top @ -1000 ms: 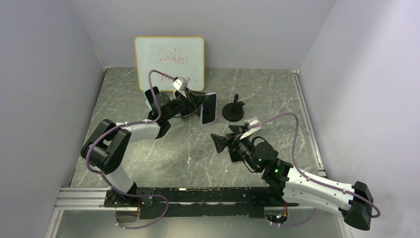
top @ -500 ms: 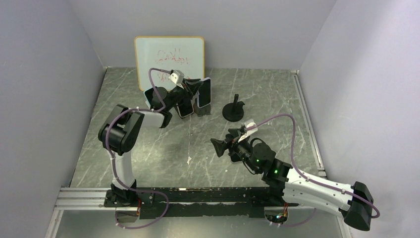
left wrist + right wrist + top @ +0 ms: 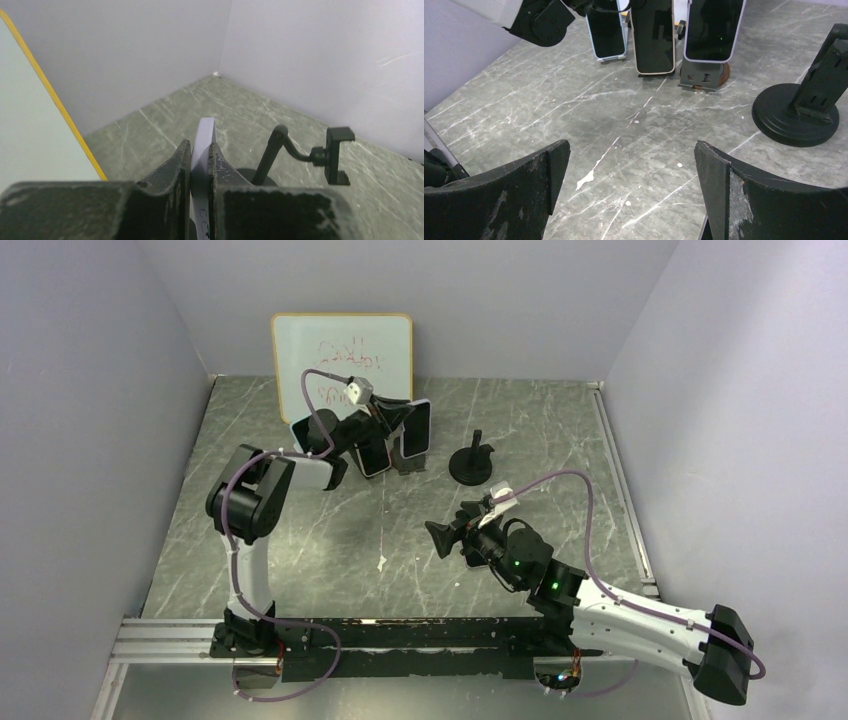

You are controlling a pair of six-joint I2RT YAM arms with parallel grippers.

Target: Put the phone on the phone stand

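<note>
My left gripper [image 3: 403, 418] is shut on a lavender-edged phone [image 3: 417, 428] and holds it upright just above a small brown and grey stand [image 3: 408, 463] at the back of the table. In the left wrist view the fingers [image 3: 200, 148] pinch the phone's thin edge [image 3: 205, 131]. In the right wrist view the phone [image 3: 714, 27] hangs with its lower edge at the stand [image 3: 704, 76]; I cannot tell whether they touch. My right gripper [image 3: 448, 531] is open and empty over a dark, phone-like thing lying on the table.
A black round-based phone stand [image 3: 471, 462] with a clamp arm [image 3: 336, 152] stands right of the held phone. Two other phones [image 3: 606, 30] [image 3: 653, 35] stand propped to its left. A whiteboard [image 3: 342, 355] leans on the back wall.
My left gripper has carried the phone straight back, to over the brown stand. The right gripper has moved slightly down.
</note>
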